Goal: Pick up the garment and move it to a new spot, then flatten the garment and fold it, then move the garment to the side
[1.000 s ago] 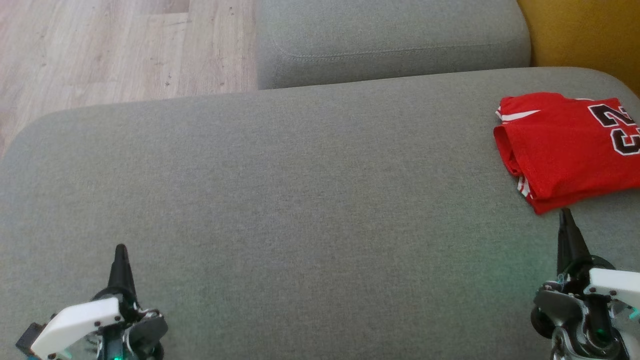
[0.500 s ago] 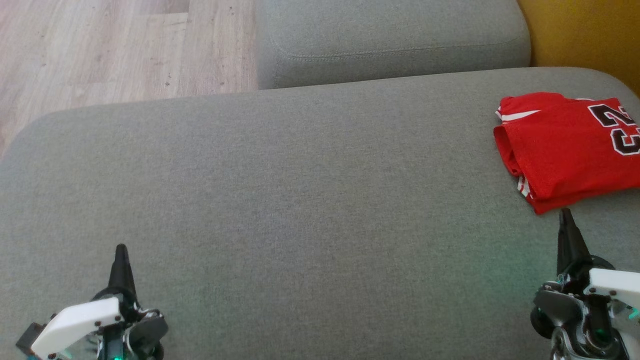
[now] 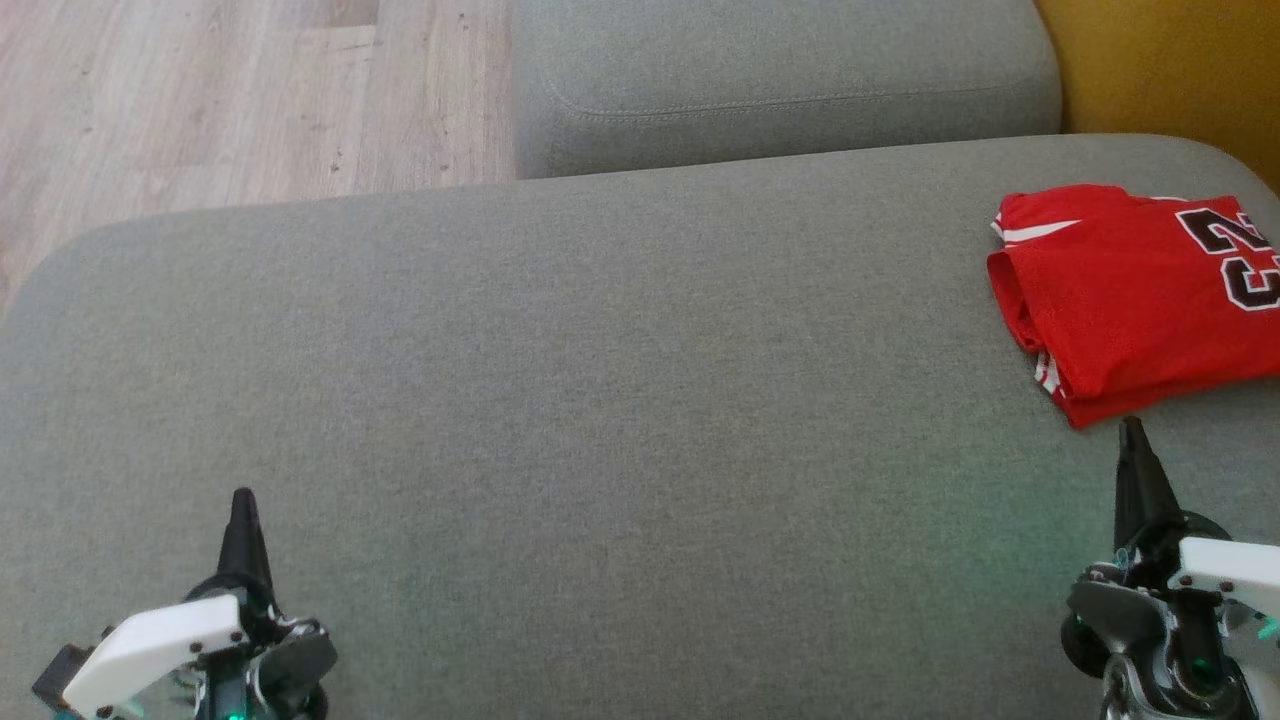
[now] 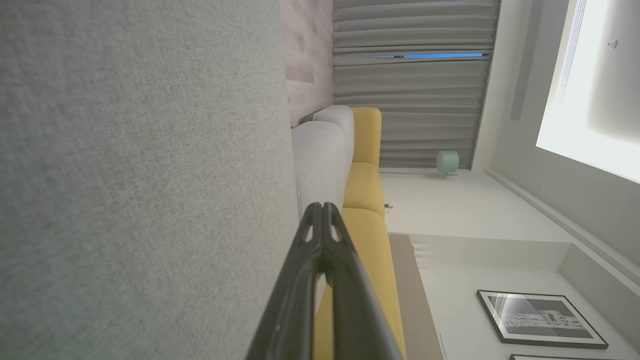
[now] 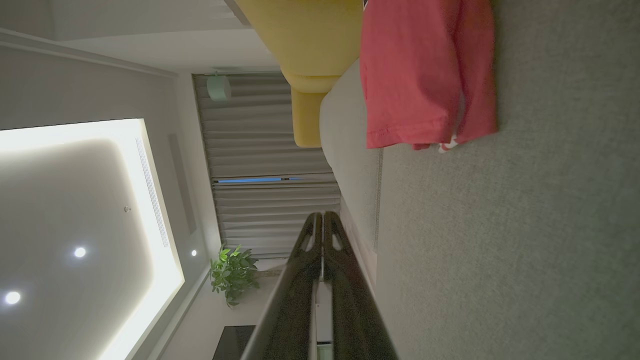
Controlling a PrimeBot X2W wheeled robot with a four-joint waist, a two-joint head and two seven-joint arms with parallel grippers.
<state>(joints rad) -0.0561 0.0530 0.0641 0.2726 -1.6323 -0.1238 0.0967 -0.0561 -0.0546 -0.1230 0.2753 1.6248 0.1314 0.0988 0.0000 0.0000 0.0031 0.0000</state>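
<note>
The folded red jersey point(image 3: 1130, 300) lies at the right end of the grey sofa cushion point(image 3: 600, 380), just ahead of the right gripper point(image 3: 1132, 430), whose fingers are pressed together and empty; the left gripper point(image 3: 241, 497), also closed on nothing, is well apart.

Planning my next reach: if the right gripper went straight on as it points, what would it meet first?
Probably the near edge of the folded red garment, just ahead of the shut right gripper. The right wrist view puts it slightly off the gripper's line, so the tips might skim over.
</note>
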